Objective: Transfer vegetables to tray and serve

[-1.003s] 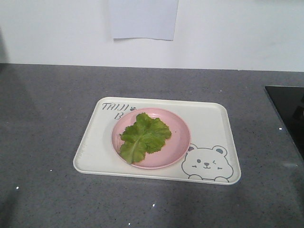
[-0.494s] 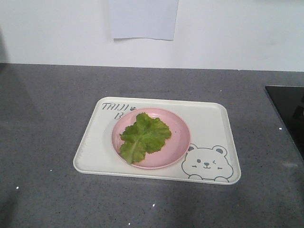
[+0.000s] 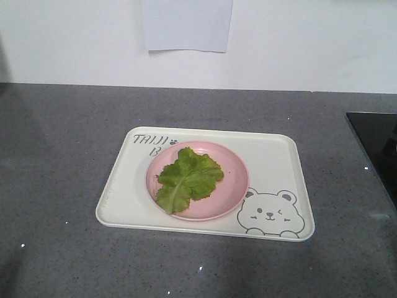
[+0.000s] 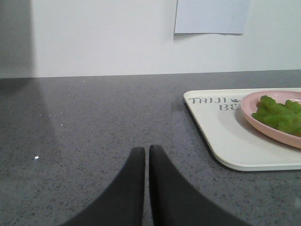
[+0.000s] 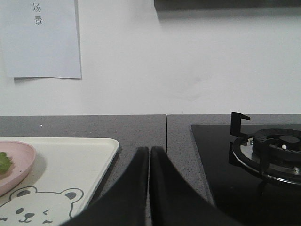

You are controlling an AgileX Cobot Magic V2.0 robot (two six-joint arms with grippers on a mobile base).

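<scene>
Grey counter [image 3: 62, 155] | lettuce leaf [image 3: 188, 178] on pink plate [image 3: 232, 186] — well apart from fingers [image 4: 134, 188]

lettuce leaf [image 3: 188, 179]: green | plate [image 3: 232, 186]: pink | tray [image 3: 276, 161]: cream, grey bear | counter [image 3: 62, 136]: speckled grey

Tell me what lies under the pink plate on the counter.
The pink plate sits on the cream tray, which rests on the grey counter. It covers part of the tray's lettering. The lettuce leaf lies on the plate. Whatever is directly beneath the plate is hidden.
</scene>
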